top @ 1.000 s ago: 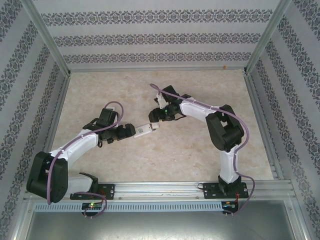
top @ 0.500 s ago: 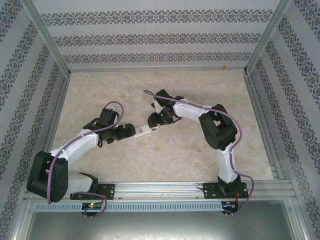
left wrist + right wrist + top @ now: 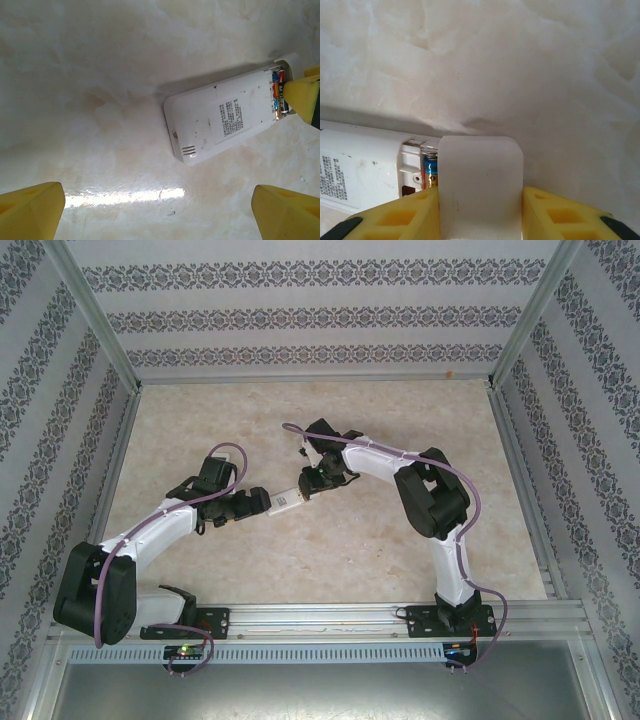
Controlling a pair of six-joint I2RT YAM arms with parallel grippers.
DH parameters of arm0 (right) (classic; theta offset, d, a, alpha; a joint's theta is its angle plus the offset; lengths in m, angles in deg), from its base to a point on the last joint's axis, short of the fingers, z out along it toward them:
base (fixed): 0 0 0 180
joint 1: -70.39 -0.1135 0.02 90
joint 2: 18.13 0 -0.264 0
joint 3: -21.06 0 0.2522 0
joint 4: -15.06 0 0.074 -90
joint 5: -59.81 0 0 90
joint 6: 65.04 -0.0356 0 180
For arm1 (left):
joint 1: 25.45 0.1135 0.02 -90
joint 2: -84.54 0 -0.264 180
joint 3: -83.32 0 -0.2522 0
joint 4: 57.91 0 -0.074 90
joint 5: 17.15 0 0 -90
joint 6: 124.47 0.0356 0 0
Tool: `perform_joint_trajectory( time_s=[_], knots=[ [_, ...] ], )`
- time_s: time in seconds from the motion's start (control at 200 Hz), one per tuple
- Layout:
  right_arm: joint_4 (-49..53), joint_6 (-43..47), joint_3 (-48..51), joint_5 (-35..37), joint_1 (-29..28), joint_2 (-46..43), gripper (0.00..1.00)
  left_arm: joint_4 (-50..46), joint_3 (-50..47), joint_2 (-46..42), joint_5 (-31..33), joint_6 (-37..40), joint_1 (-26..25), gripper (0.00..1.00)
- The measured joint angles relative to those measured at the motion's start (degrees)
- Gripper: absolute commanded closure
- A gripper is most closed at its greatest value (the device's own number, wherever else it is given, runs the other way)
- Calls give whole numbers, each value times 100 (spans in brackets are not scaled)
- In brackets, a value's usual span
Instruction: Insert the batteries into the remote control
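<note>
Back-side up on the beige marbled tabletop (image 3: 100, 75) lay the white rectangular plastic remote control (image 3: 220, 122), between the two arms, printed label showing. At its far end the compartment stood uncovered, and the slim dark batteries with reddish-orange ends (image 3: 278, 95) sat side by side inside it. The left fingers (image 3: 30, 212) were spread wide, released, hanging over the tabletop short of the remote's near end with nothing between them. The right fingers (image 3: 395, 217) were clenched on a pale frosted plastic battery cover (image 3: 480, 185), a yellow pad against each edge, right at the open end. From the right wrist that cover blocked most of the compartment; just a blue-and-orange sliver of one battery and a spring peeked out at its left. From the left wrist, one yellow right finger overlapped the remote's far corner, just beside the batteries. Patterned walls (image 3: 300, 320) and metal frame rails (image 3: 320, 615) boxed the tabletop in.
</note>
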Motion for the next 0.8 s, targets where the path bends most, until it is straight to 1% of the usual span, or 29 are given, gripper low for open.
perform_joint_trajectory(
  time_s=[0.325, 0.58, 0.799],
  knots=[
    [-208, 24, 385, -13, -39, -643, 58, 35, -17, 0, -2, -2, 0, 3],
    [-339, 2, 393, 17, -227, -588, 57, 48, -22, 0, -2, -2, 0, 1],
    [-337, -22, 393, 313, -350, -361, 56, 48, -22, 0, -2, -2, 0, 0]
  ],
)
